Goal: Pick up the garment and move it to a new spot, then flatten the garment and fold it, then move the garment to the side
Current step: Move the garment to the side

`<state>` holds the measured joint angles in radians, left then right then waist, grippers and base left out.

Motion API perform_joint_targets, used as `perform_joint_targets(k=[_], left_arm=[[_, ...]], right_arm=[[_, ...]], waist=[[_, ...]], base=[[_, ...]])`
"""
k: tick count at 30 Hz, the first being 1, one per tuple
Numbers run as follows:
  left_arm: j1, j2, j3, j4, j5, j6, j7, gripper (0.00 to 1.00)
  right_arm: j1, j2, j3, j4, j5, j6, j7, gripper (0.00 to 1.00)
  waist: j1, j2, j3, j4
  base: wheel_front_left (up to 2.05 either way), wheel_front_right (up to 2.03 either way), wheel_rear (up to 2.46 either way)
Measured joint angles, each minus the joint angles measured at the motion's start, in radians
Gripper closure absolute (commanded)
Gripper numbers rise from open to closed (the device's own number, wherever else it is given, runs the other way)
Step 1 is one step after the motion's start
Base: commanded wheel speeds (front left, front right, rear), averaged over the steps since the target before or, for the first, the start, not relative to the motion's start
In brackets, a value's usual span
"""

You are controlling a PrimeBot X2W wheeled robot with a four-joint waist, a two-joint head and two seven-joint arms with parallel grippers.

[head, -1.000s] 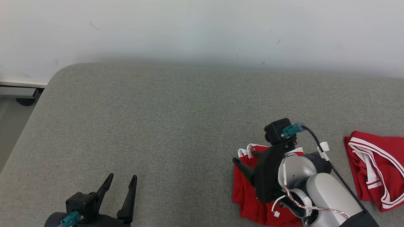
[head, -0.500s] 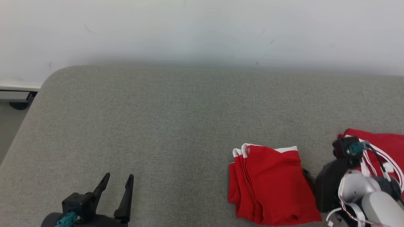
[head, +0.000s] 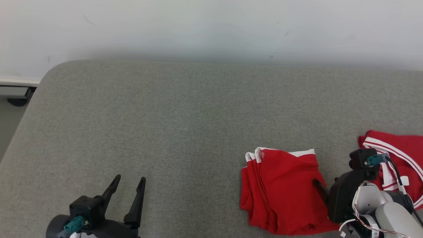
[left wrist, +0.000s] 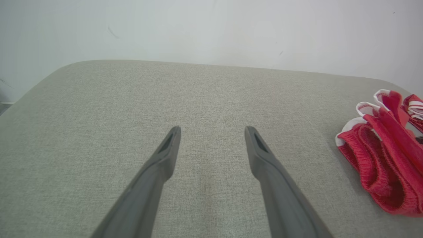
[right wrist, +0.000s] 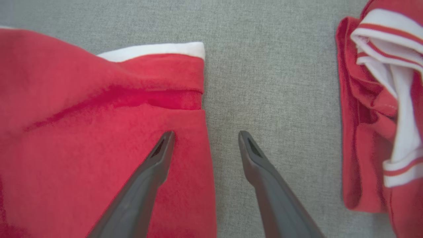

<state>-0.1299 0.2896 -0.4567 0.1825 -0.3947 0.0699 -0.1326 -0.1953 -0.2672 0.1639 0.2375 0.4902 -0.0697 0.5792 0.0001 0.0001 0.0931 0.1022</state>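
Right gripper (right wrist: 205, 134) has come off the folded red garment (head: 281, 190).
A second ago it stood over the garment. Now it sits at the lower right of the head view, jaws wide and empty, so the fold looks done and the move aside remains. The garment lies right of centre, low on the grey upholstered surface (head: 165, 125), with a striped red garment (head: 400, 155) at the far right. The right wrist view shows the fingers straddling the folded garment's right edge, one over red cloth and one over bare surface. The left wrist view shows the stacked layers end-on. The left gripper (head: 130, 178), lower left, is spread wide and holds nothing.
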Motion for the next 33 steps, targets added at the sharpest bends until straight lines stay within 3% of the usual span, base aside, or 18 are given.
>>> perform_joint_targets(k=[16,17,19,22,29,33], left_arm=[[-0.004,0.001,0.002,0.006,0.0,0.0,0.002,0.0],[-0.004,0.001,0.002,0.007,0.0,0.0,0.002,0.0],[-0.004,0.001,0.002,0.011,0.0,0.0,0.002,0.0],[-0.004,-0.002,0.001,0.014,0.0,0.0,0.002,0.0],[-0.005,-0.007,0.0,0.027,0.0,0.0,0.001,0.0],[-0.005,-0.015,-0.007,0.039,-0.001,0.0,0.0,0.0]], right_arm=[[-0.025,0.029,0.01,0.123,0.004,0.026,-0.052,0.0],[-0.026,0.03,0.009,0.128,0.009,0.026,-0.052,0.12],[-0.031,0.032,0.002,0.142,0.02,0.026,-0.051,0.63],[-0.04,0.035,-0.007,0.153,0.042,0.027,-0.051,1.0],[-0.054,0.024,0.005,0.151,0.032,0.043,-0.05,1.0],[-0.064,-0.019,0.009,0.095,-0.012,0.04,-0.051,1.0]], waist=[[-0.0001,-0.0001,0.02,0.036],[0.0,0.0,0.02,0.037],[-0.0001,-0.0001,0.019,0.039],[-0.0001,0.0,0.018,0.041],[0.0,0.0,0.007,0.045],[0.0,0.0,-0.009,0.048]], base=[[0.0,0.0,0.0],[0.0,0.0,0.0],[0.0,0.0,0.0],[0.0,0.0,0.0],[0.0,0.0,0.0],[0.0,0.0,0.0]])
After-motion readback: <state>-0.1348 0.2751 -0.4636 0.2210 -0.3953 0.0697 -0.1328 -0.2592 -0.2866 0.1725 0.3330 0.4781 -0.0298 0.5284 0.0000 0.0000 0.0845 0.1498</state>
